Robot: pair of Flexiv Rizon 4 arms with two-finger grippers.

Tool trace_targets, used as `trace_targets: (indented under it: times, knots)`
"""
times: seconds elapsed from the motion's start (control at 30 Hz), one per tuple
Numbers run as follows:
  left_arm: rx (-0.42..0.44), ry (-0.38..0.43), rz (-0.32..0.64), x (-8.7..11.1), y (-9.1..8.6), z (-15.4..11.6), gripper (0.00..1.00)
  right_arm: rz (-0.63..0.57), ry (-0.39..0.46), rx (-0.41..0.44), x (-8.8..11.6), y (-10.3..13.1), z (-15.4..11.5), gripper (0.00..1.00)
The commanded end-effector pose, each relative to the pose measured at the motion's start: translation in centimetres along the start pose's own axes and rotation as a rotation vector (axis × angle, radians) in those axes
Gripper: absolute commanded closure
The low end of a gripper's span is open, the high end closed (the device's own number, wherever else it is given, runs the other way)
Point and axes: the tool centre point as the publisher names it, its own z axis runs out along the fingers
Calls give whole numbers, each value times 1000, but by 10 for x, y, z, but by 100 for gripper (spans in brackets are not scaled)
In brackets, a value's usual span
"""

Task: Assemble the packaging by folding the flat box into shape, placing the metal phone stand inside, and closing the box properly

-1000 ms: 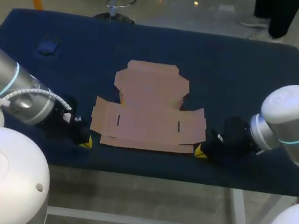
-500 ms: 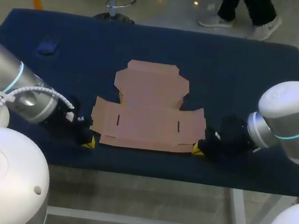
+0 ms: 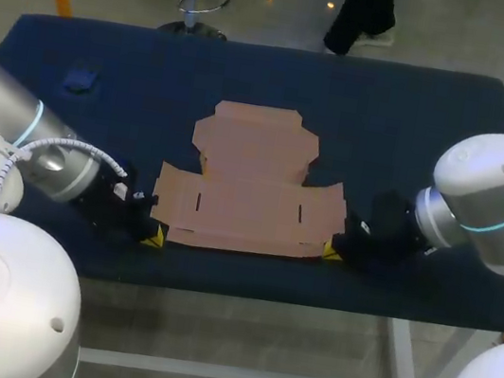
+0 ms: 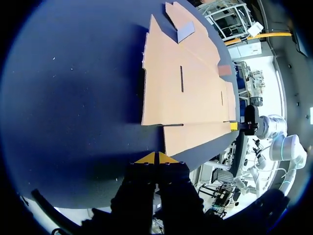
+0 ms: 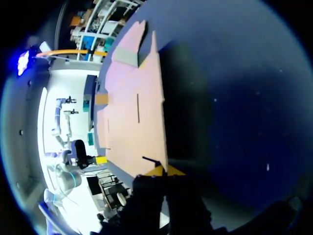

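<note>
The box (image 3: pixel 250 189) is laid out flat and unfolded in the middle of the table (image 3: pixel 416 119), on its dark blue cover. All of its flaps are spread open. The wide middle panel, cut with two short slots, is flanked by a side flap at each end. A narrower panel with notched corners is pointed toward the far edge, and a thin strip is turned toward the near edge.

The left gripper (image 3: pixel 153 236) is set low on the cover at the near left corner of the box. In the left wrist view its yellow fingertips (image 4: pixel 148 158) are seen pressed together with nothing between them, just short of the edge of the thin strip.

The right gripper (image 3: pixel 329 250) is set at the near right corner, opposite the left one. Its fingertips (image 5: pixel 157 171) are likewise drawn together and are placed right at the corner of the cardboard. Whether any cardboard is pinched there cannot be told.

A small dark object (image 3: pixel 80 78) is seen near the far left corner of the table, well apart from the box.
</note>
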Motion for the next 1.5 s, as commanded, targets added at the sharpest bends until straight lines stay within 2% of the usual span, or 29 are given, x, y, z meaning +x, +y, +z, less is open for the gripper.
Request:
trace_targets:
  times: [0.03,0.43,0.9,1.5]
  knots:
    - [-23,2,-6,-1,-7,6,100,-1,6,4,-1,1,1,100]
    - [-52,-2,-4,6,-8,14,100,-3,7,14,0,5,4,100]
    - [-31,-43,13,14,-8,11,100,-22,-12,17,10,7,5,100]
    - [-19,-62,-9,9,-11,6,100,-36,-34,5,14,7,1,100]
